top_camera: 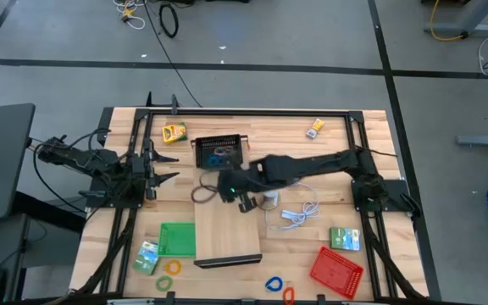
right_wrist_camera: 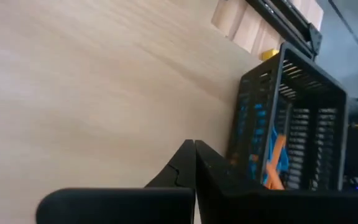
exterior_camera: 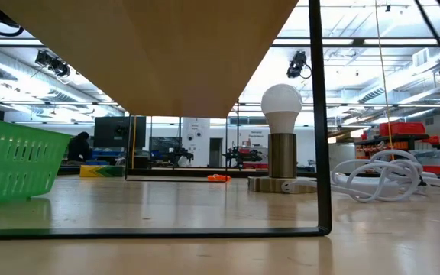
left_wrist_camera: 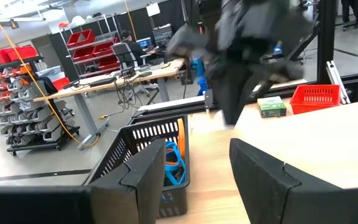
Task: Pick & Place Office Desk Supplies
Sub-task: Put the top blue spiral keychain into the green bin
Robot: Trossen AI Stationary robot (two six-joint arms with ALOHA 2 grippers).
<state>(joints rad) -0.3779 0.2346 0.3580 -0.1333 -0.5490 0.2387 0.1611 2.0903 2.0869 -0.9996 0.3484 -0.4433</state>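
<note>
The right gripper [top_camera: 242, 202] hangs low over the middle of the worktop [top_camera: 371, 169], beside the black mesh tray [top_camera: 220, 151] and over the long pale board [top_camera: 227, 233]. Its fingers [right_wrist_camera: 194, 168] are pressed together and carry nothing. Across the worktop the left gripper [top_camera: 169, 168] waits at its own side, fingers [left_wrist_camera: 148, 177] apart and empty, facing the same tray.

Blue and orange clips [right_wrist_camera: 272, 155] already lie inside the black tray. The rest of the supplies are scattered: a yellow card box [top_camera: 174, 132] at the far edge, another small yellow item [top_camera: 315, 129] toward the far right, green card boxes at the near left [top_camera: 148, 257] and right [top_camera: 344, 239], a blue loop [top_camera: 274, 284] and an orange one [top_camera: 289, 295] at the near edge, and yellow-green bands [top_camera: 169, 273] by the green tray [top_camera: 176, 239]. A red tray [top_camera: 335, 269] sits at the near right.

By the look of it, the right arm is between picks. To do the next one well, it should part its fingers before descending, choose a piece lying clear of the white cable [top_camera: 299, 213] and the lamp bulb [exterior_camera: 281, 103], and come straight down over a loop's rim rather than its hollow. Flat bands will likely slip, so a grip across one side looks wiser.
</note>
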